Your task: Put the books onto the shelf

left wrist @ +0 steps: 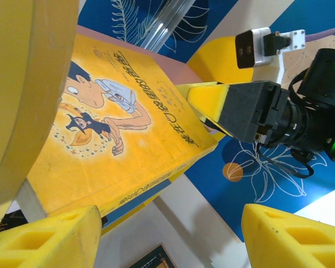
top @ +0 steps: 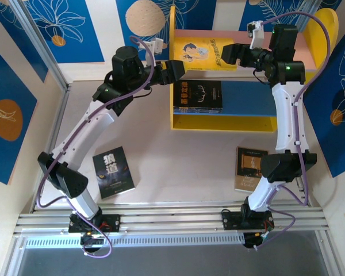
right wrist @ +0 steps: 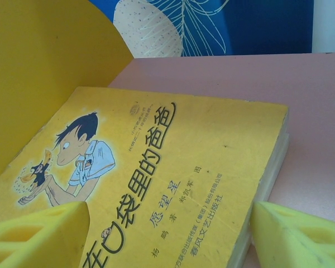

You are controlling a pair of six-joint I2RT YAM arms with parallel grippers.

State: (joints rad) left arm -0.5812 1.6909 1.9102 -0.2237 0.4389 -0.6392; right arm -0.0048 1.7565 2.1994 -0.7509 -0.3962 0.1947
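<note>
I see both arms reaching toward the top centre of the overhead frame, elbows bowed outward. The left gripper (top: 177,71) points right and the right gripper (top: 226,54) points left, the two near but apart. Both sets of jaws are spread wide.

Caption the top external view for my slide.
Left pincer and right pincer flank the yellow book lying on the pink top board of the shelf.

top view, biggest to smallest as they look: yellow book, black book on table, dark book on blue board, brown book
1. yellow book
2. black book and dark book, about alike
3. brown book, partly behind the right arm
</note>
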